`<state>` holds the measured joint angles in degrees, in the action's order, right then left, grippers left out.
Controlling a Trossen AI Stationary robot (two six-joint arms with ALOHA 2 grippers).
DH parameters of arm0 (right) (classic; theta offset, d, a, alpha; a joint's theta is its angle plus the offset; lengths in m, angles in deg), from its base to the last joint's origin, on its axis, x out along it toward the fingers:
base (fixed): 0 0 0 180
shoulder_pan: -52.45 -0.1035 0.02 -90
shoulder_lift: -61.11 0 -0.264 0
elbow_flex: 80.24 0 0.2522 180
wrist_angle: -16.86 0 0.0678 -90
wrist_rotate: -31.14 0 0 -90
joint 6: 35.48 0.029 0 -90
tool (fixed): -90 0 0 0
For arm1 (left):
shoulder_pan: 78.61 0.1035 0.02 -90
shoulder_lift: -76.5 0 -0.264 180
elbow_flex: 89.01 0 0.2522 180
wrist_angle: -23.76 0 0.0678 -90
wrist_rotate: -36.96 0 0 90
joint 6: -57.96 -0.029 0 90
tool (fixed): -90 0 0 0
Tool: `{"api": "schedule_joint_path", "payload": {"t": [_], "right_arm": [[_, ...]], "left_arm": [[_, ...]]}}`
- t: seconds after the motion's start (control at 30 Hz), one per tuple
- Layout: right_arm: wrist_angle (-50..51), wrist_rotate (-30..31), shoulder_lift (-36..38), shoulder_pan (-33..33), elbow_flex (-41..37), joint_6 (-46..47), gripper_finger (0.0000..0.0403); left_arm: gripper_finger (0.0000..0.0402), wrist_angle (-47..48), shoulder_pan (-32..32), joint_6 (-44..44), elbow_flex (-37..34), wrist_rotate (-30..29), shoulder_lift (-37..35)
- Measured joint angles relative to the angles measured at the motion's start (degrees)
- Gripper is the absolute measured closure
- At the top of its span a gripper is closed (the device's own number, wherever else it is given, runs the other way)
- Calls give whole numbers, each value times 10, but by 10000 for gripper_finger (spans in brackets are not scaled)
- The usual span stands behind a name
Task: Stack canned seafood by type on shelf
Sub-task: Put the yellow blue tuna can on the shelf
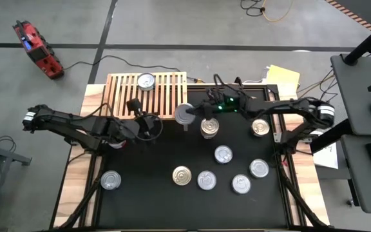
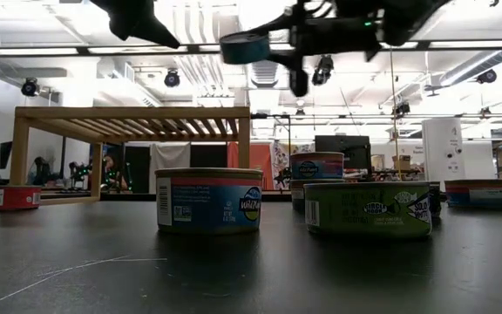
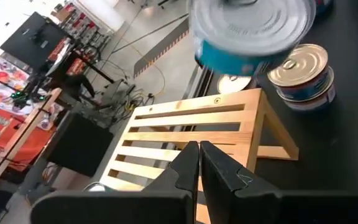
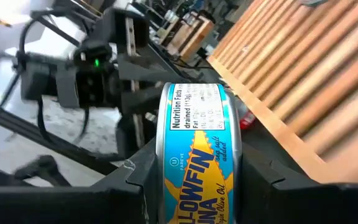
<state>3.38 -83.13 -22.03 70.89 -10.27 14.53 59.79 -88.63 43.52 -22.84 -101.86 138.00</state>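
The shelf (image 1: 148, 95), a light-wood slatted rack, stands at the table's far side with one can (image 1: 145, 81) on its top. My right gripper (image 4: 197, 186), reaching in level from the right, is shut on a blue-and-yellow labelled tuna can (image 1: 185, 114) in the air just off the shelf's right end. My left gripper (image 3: 199, 155) is shut and empty, raised by the shelf's near edge (image 1: 150, 121). Several more cans rest on their bases on the black mat, among them a stack of two (image 1: 210, 127) and singles (image 1: 181, 175), (image 1: 111, 180). My right gripper pinches the tuna can between its two fingers, one on each flat end (image 4: 161, 162), with the labelled wall (image 4: 197, 143) facing the wrist camera. The fingers come at it level from the table's right. The can (image 2: 244, 46) is lifted clear, high above the mat, roughly level.
Loose cans (image 1: 223, 154), (image 1: 259, 169), (image 1: 241, 184), (image 1: 207, 180), (image 1: 260, 127) dot the mat's right half. In the low view a blue can (image 2: 209, 201) and a green can (image 2: 369, 209) stand nearest. Bare slats (image 3: 185, 134) lie around the shelf's one can.
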Motion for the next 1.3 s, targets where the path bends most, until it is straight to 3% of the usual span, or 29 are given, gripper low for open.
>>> {"api": "schedule_joint_path", "payload": {"t": [0.1,0.33,0.53,0.83,1.1,1.3], "right_arm": [[22,-13,-40,8,49,2,266],[44,-12,-103,16,119,4,267],[46,-10,-120,37,131,18,265],[75,24,-123,56,130,26,257],[88,39,-137,56,129,19,268],[90,48,-138,56,129,20,233]], "left_arm": [[401,3,0,-2,0,-14,0],[401,30,-1,0,0,-114,-5],[402,42,-2,1,0,-128,-17],[401,48,-2,2,0,-295,-29],[402,48,-2,9,0,-313,-33],[402,48,-2,17,0,-313,-31]]}}
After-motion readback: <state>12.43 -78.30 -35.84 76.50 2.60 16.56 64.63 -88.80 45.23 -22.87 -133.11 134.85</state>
